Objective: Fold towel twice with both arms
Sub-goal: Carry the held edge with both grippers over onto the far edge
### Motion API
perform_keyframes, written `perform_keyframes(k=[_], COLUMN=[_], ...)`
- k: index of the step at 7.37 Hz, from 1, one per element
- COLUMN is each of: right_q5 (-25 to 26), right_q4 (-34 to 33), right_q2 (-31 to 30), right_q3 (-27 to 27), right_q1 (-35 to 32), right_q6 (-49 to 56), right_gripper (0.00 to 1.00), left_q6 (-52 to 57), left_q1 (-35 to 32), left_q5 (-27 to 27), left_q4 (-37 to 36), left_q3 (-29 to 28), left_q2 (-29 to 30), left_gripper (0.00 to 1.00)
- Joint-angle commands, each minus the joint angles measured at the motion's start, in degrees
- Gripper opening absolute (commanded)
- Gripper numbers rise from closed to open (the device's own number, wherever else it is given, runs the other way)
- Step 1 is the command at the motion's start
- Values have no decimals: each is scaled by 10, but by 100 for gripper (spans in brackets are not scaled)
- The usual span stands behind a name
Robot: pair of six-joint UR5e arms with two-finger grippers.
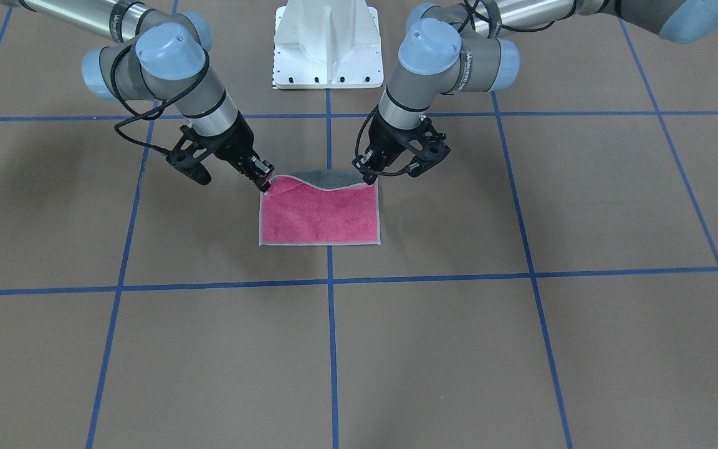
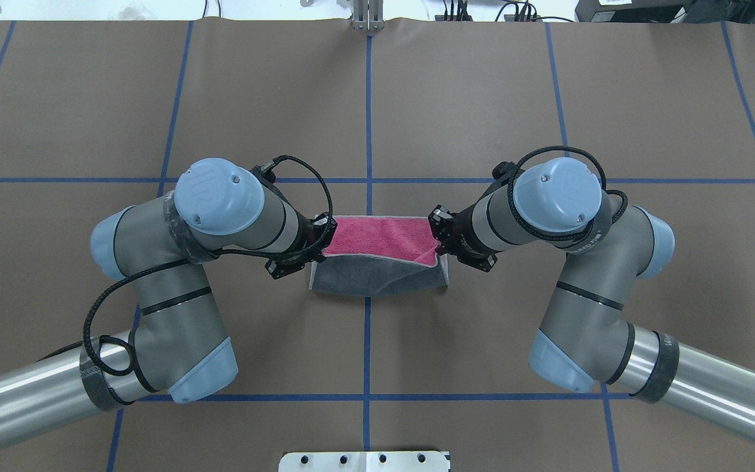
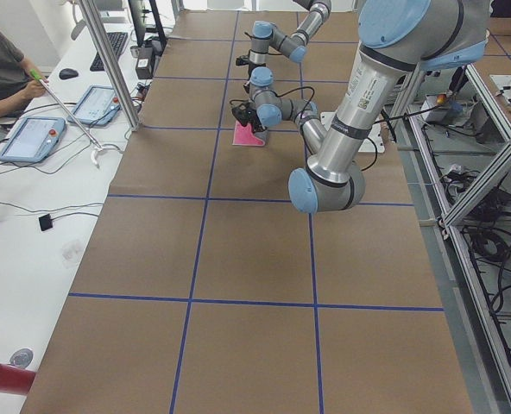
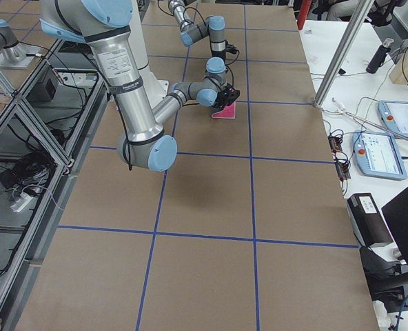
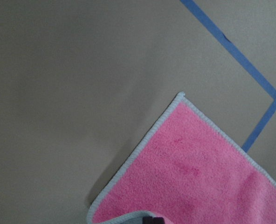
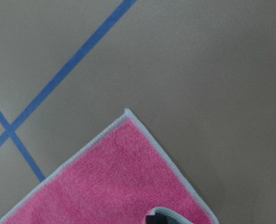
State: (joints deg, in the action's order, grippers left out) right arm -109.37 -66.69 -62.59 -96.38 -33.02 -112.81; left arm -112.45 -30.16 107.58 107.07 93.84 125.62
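While left end effector (image 1: 368,176) and right end effector (image 1: 264,182) each pinch a lifted robot-side corner of the towel (image 1: 318,215) at table (image 1: 521,343) centre, uneven travel could skew the fold; shallow pinches may slip.

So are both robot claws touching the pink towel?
Touching. The front-facing view shows the left gripper and the right gripper each pinching a raised corner of the towel.
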Motion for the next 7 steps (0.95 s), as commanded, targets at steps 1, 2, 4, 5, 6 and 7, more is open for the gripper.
perform_keyframes(k=[1,2,4,5,6,7], right_q5=[-36,-55,-56,-56,-56,-56], right_q4=[1,2,4,4,4,4], right_q2=[17,18,22,23,23,24], right_q3=[30,36,49,49,53,56], right_q1=[-19,-21,-21,-20,-21,-21], right_q6=[-13,-51,-106,-106,-107,-108], right_gripper=[0,0,0,0,0,0], left_q6=[-1,-1,-1,-1,-1,-1], left_q1=[-9,-13,-18,-21,-23,-28], left_q5=[0,0,0,0,0,0], left_q4=[1,1,20,30,31,31], left_q3=[-21,-23,-50,-59,-60,-61], left_q2=[15,16,25,25,25,25], left_gripper=[0,0,0,0,0,0])
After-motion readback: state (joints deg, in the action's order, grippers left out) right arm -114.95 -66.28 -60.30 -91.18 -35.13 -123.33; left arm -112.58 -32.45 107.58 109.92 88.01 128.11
